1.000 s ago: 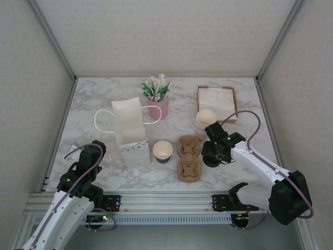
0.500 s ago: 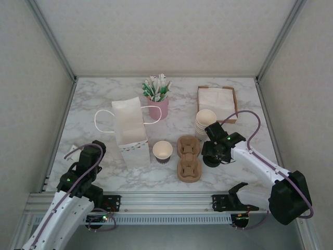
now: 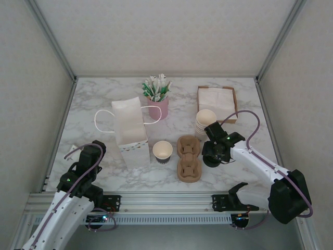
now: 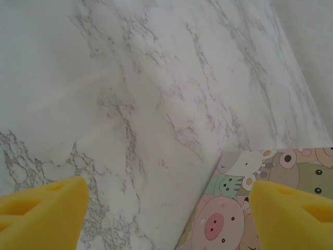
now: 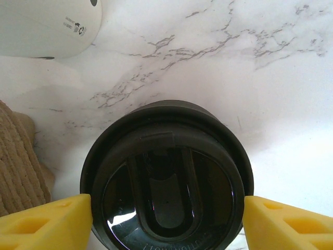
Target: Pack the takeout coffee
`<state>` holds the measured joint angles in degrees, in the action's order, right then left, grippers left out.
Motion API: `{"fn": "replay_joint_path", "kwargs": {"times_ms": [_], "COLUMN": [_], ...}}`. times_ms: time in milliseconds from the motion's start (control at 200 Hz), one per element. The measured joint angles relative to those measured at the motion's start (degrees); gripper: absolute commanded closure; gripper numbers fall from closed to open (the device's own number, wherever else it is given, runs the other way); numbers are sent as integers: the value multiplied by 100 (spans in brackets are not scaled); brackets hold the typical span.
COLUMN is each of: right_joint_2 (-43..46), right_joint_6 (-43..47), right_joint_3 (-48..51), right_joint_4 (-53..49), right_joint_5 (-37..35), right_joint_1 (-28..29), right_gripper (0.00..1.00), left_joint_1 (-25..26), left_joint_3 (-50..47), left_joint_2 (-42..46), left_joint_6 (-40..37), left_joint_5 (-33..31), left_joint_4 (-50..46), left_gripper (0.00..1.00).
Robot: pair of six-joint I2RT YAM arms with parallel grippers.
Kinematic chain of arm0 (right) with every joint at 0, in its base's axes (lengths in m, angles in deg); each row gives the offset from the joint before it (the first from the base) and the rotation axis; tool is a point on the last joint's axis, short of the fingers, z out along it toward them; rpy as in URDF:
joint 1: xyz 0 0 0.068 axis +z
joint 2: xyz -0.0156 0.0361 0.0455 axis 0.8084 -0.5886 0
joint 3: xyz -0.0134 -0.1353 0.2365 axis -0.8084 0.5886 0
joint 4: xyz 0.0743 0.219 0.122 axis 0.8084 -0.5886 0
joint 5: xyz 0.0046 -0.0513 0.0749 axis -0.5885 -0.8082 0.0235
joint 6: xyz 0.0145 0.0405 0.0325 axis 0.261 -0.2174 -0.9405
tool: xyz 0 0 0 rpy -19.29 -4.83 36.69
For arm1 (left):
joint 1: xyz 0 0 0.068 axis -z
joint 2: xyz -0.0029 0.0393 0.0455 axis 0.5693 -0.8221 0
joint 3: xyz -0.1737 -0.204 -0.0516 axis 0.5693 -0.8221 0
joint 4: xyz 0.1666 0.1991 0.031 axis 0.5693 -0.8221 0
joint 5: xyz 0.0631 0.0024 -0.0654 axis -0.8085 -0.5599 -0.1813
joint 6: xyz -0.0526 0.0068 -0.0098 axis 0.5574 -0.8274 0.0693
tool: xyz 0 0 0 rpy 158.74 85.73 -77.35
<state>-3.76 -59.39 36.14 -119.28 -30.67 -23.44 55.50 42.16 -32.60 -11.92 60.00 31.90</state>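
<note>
- I had the right gripper (image 5: 166,223) low over a stack of black lids, with one yellow fingertip on either side of the round top lid.
- In my wrist view, both fingertips (image 5: 49,221) met the rim of the lid with the jaws set wide. I could not tell whether they pressed on it or only stood just beside it.
- From the top camera, the stack of black lids stood on the marble table (image 3: 104,99), right of centre. It was just to the right of the brown two-cup carrier (image 3: 189,169), and the stack of cream cups (image 3: 205,121) was near it on the far side.
- The carrier's two wells lay end to end, joined to each other, one nearer to me and one farther.
- The left gripper (image 4: 169,211) hung wide open over the near left part of the table, with nothing between its fingertips.
- Under that gripper I saw mostly bare marble. A card printed with cartoon animals (image 4: 229,219) lay flat beneath one fingertip.
- An open cup without a lid (image 3: 162,151) stood alone between the white paper bag (image 3: 130,133) and the carrier.
- The bag's looped handles were spread out to both sides.
- Farther back were a pink pot of sachets (image 3: 158,105) beside the bag and a brown tray of napkins (image 3: 216,100) behind the stack of cups.
</note>
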Motion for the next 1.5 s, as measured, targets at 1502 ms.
{"fn": "replay_joint_path", "kwargs": {"times_ms": [1502], "right_joint_2": [568], "right_joint_6": [131], "right_joint_3": [-199], "right_joint_4": [-584], "right_joint_5": [-546], "right_joint_1": [254], "right_gripper": [1], "left_joint_1": [0], "left_joint_3": [0], "left_joint_2": [-68], "left_joint_6": [0], "left_joint_5": [55], "left_joint_4": [90], "left_gripper": [19]}}
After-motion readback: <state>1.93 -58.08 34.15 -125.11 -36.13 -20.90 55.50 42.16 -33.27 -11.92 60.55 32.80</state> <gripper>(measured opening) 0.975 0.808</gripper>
